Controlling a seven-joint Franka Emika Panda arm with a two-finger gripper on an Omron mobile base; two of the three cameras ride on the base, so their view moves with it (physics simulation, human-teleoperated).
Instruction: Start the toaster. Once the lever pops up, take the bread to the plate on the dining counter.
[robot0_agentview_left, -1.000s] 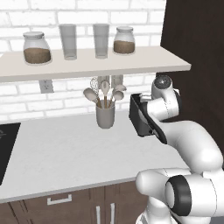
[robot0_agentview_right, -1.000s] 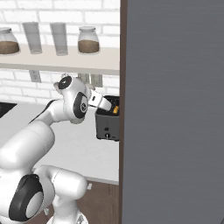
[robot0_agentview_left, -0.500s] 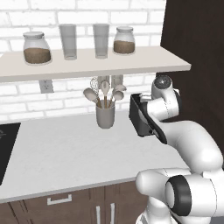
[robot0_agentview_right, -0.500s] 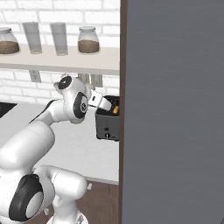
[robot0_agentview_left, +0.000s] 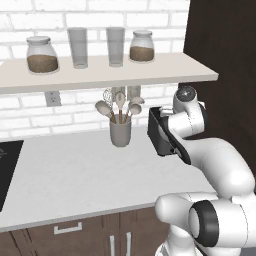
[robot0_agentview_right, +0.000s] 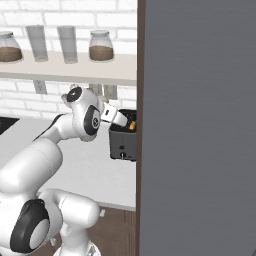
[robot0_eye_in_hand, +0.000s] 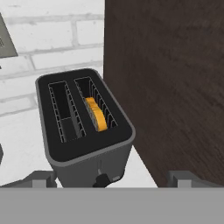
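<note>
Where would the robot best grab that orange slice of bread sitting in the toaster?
Probably by its top edge, coming straight down from above. The bread stands on edge in one slot of the toaster, with only its upper rim showing. The gripper fingers would likely go on the slice's two flat faces, since the slot walls hide everything lower.

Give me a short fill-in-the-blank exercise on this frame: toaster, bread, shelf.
1. The bread sits in one of the toaster's two ____.
2. The other slot is ____.
3. The utensil cup stands below the ____.
4. On the shelf, two empty glasses stand between two ____.

Missing words: slots; empty; shelf; jars
</note>
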